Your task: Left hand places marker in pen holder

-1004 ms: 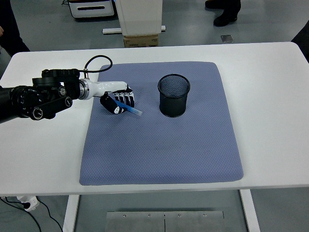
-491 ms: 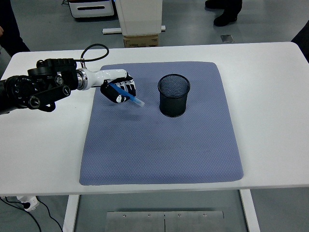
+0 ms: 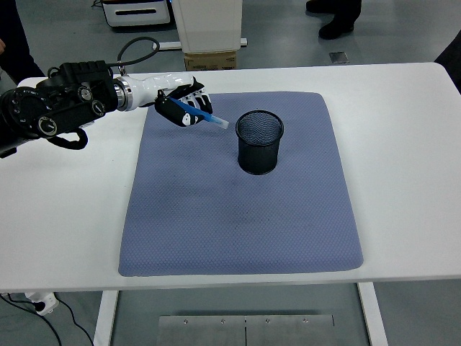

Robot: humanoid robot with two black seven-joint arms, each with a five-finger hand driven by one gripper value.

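Note:
My left hand (image 3: 184, 105) is shut on a blue marker (image 3: 205, 116) and holds it in the air over the far left part of the blue mat (image 3: 238, 216). The marker tilts, its pale tip pointing right and down toward the pen holder. The black mesh pen holder (image 3: 259, 142) stands upright on the mat, to the right of the hand and a little nearer. The marker tip is just left of the holder's rim and apart from it. The right arm is out of view.
The white table (image 3: 403, 144) extends on both sides of the mat. A cardboard box (image 3: 211, 60) and a white column stand behind the far table edge. A person's shoes (image 3: 335, 18) show at the top right.
My left hand has risen and moved away from me and to the right with the marker, bringing its tip close to the holder's rim. The holder has not moved.

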